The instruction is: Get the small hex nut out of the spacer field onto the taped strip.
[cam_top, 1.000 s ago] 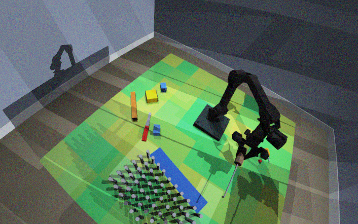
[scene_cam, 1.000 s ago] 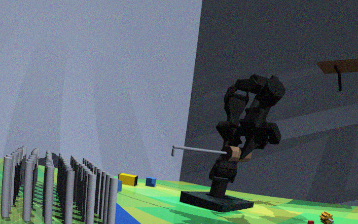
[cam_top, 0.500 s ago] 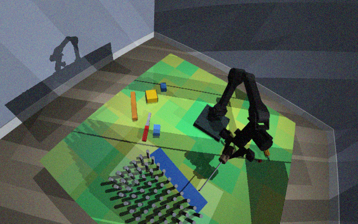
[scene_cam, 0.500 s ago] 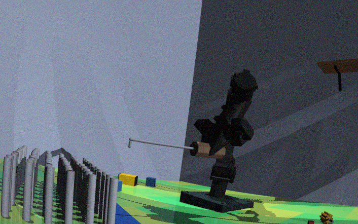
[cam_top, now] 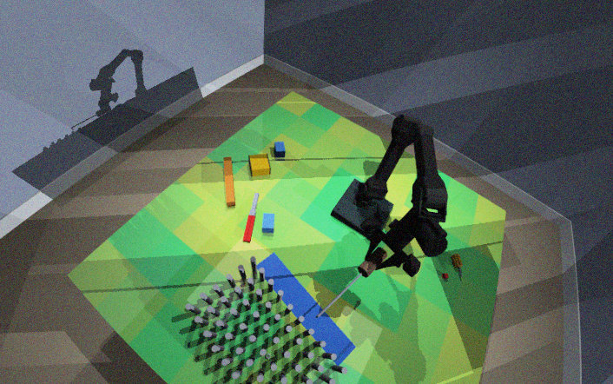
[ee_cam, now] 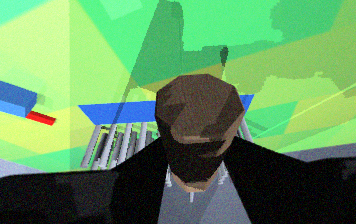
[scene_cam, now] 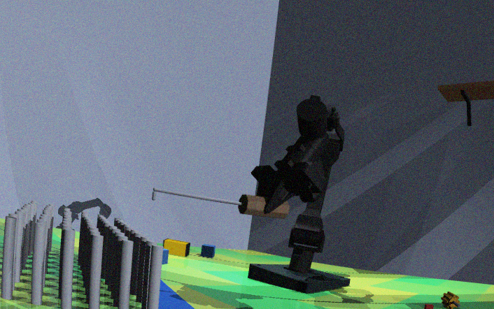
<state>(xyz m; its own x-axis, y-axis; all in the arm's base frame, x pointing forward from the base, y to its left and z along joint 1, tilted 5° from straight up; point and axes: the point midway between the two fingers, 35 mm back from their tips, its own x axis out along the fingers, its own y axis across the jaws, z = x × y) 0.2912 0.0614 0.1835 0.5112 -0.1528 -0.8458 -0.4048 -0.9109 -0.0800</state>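
My gripper (cam_top: 377, 261) (scene_cam: 267, 207) (ee_cam: 193, 139) is shut on the brown handle of a hook tool (cam_top: 367, 268) (scene_cam: 251, 205) (ee_cam: 200, 102). Its thin grey rod points toward the spacers, and the short bent tip hangs downward. The tool is in the air; in the top view its tip appears over the blue taped strip (cam_top: 289, 286) (scene_cam: 171, 298) (ee_cam: 107, 114), and in the exterior view it is higher than the spacer tops. The grey metal spacers (cam_top: 253, 338) (scene_cam: 95, 269) (ee_cam: 90, 145) stand upright in rows. I cannot make out the nut for certain among them.
A red and grey tool (cam_top: 248, 228) lies beside a light blue block (cam_top: 267, 222). Behind are an orange bar (cam_top: 229, 182), a yellow block (cam_top: 259, 165) (scene_cam: 176, 247) and a dark blue block (cam_top: 279, 148) (scene_cam: 208, 251). A small orange-brown item (cam_top: 456, 260) (scene_cam: 450, 300) and red piece (cam_top: 444, 275) lie beyond the arm.
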